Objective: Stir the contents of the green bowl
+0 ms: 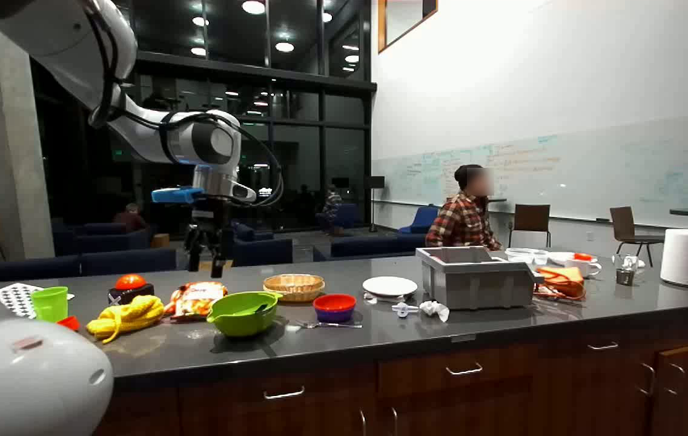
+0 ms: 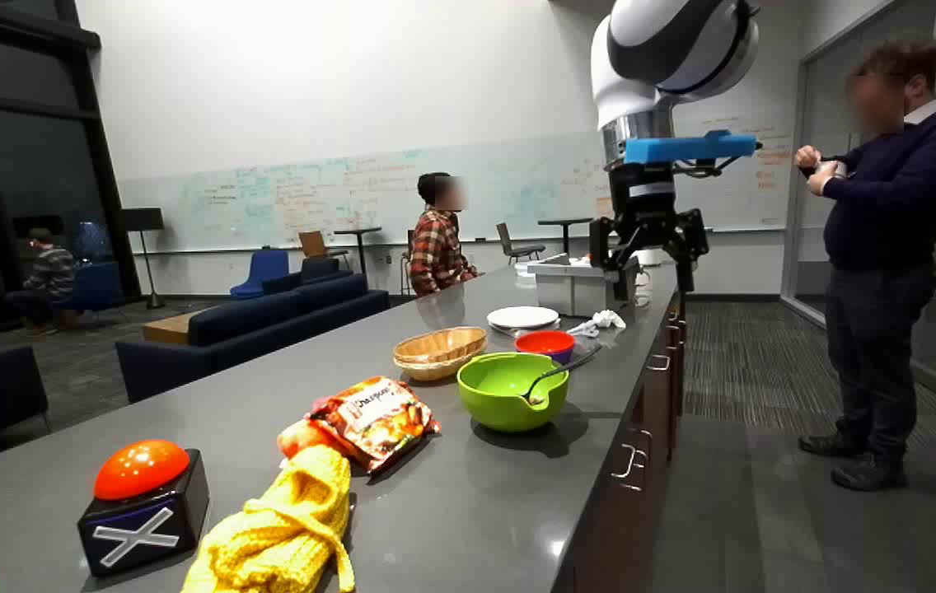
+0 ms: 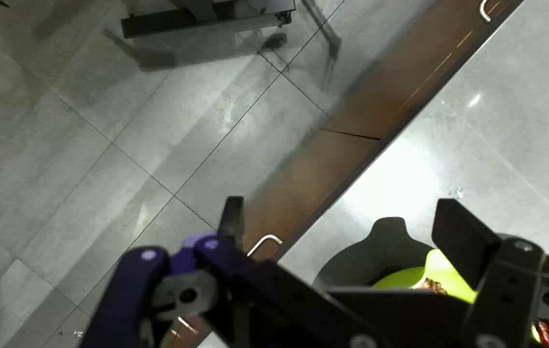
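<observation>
The lime-green bowl (image 1: 246, 318) stands upright near the counter's front edge; it also shows in an exterior view (image 2: 501, 403). A dark spoon (image 2: 564, 367) leans in it, its handle over the rim. In the wrist view the bowl (image 3: 441, 270) is partly hidden behind the gripper, with a little brown content (image 3: 433, 285) visible. My gripper (image 1: 208, 269) hangs above the counter, higher than the bowl and apart from it. In an exterior view the gripper (image 2: 653, 287) has its fingers spread with nothing between them. The wrist view also shows the gripper (image 3: 342, 222) wide open.
Around the bowl stand a snack bag (image 2: 373, 420), a wicker basket (image 2: 439, 350), a red-and-purple bowl (image 1: 335, 307) and a fork (image 1: 332, 326). Beyond are a white plate (image 1: 389, 286) and a grey bin (image 1: 477, 284). A yellow knitted item (image 2: 278, 527) and a red button (image 2: 142, 469) lie on the opposite side.
</observation>
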{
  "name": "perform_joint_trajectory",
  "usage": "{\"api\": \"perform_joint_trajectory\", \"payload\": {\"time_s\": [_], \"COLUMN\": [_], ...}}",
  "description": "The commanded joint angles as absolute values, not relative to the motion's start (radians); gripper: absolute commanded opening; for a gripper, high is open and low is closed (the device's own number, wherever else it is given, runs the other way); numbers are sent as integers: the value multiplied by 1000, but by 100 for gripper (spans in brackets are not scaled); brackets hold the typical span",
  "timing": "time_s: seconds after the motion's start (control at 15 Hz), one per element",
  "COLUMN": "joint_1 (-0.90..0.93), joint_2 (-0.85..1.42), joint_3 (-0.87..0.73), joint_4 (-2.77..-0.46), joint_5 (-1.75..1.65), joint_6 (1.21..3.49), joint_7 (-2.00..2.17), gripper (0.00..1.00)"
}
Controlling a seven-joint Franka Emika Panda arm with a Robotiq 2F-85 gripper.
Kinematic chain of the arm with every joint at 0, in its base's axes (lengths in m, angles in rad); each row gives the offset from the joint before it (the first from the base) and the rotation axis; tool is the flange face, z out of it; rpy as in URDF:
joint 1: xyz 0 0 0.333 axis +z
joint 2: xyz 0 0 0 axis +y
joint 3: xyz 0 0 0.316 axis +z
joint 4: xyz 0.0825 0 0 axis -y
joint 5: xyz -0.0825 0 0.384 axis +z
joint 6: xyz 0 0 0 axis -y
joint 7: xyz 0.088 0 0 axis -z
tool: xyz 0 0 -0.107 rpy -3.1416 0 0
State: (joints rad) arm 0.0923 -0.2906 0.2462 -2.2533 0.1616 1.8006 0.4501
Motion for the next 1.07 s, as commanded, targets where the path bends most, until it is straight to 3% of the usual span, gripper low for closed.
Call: {"api": "perform_joint_trajectory", "payload": {"time_s": [0.0, 0.53, 1.0], "joint_1": [104, 104, 110], "joint_2": [-290, -290, -237], "joint_3": [235, 235, 179], "joint_4": [-2252, -2252, -2322], "joint_5": [158, 158, 328], "joint_6": [1800, 1800, 2165], "joint_7": [453, 453, 299], "gripper": [100, 100, 100]}}
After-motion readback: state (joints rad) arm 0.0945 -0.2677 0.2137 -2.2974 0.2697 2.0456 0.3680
